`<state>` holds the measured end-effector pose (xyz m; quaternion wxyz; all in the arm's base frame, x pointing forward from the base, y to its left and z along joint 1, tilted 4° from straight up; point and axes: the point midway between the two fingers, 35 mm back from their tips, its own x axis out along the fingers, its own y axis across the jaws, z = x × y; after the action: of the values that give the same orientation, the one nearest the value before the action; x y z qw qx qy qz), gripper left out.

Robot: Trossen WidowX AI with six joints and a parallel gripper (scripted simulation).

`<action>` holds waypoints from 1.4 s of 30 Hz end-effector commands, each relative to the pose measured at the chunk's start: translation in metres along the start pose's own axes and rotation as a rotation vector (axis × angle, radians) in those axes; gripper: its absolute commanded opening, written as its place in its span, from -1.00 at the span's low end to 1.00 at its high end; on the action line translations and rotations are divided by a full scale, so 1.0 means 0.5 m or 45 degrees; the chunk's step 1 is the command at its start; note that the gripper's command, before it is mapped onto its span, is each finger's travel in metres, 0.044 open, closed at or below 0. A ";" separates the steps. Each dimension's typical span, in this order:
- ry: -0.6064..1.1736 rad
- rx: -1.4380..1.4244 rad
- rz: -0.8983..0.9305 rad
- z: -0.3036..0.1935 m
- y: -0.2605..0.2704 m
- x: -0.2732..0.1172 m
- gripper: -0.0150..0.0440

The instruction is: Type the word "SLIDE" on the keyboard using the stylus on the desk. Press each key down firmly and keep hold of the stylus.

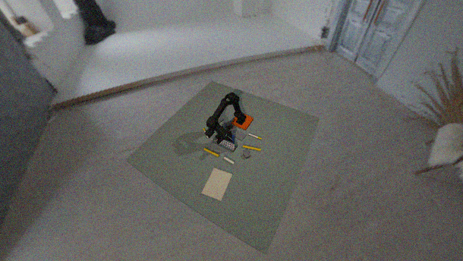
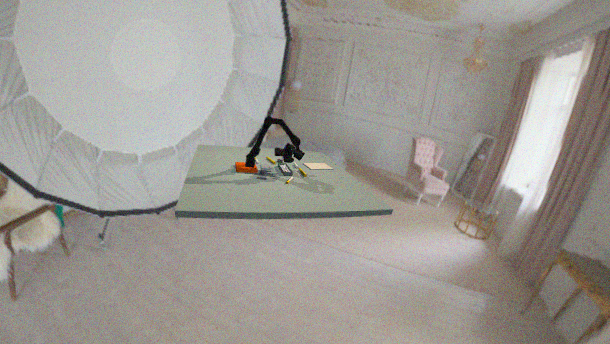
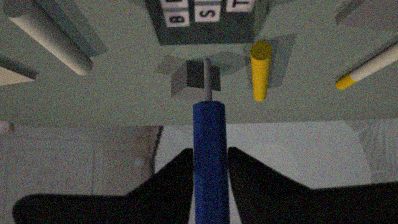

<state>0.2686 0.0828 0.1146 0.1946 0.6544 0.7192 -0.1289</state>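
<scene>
The keyboard (image 1: 228,145) (image 2: 285,169) (image 3: 207,38) is a dark block with white letter keys. At the top of the wrist view, its nearest row shows B, S and T; the keys beyond are cut off. My gripper (image 3: 210,155) is shut on the blue stylus (image 1: 233,138) (image 3: 210,170). The stylus's thin grey tip points at the desk side of the keyboard and appears just short of its near edge, over no key. The height of the tip above the desk is hard to tell.
A small dark open holder (image 3: 195,74) with grey sides lies behind the tip. A yellow stick (image 3: 260,75), a white stick (image 3: 50,40) and a white stick with a yellow end (image 3: 375,62) lie around it. A tan pad (image 1: 217,184) (image 2: 318,166) lies beyond the keyboard.
</scene>
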 end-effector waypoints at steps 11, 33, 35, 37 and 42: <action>-0.022 0.181 0.309 0.020 0.011 -0.075 -0.41; -0.006 0.333 0.574 0.059 0.010 -0.128 -0.49; -0.006 0.333 0.574 0.062 0.010 -0.126 -0.49; -0.006 0.333 0.574 0.070 0.010 -0.122 -0.49; -0.005 0.333 0.574 0.095 0.009 -0.107 -0.49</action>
<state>0.2821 0.0134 0.1033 0.1374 0.8166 0.5319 -0.1769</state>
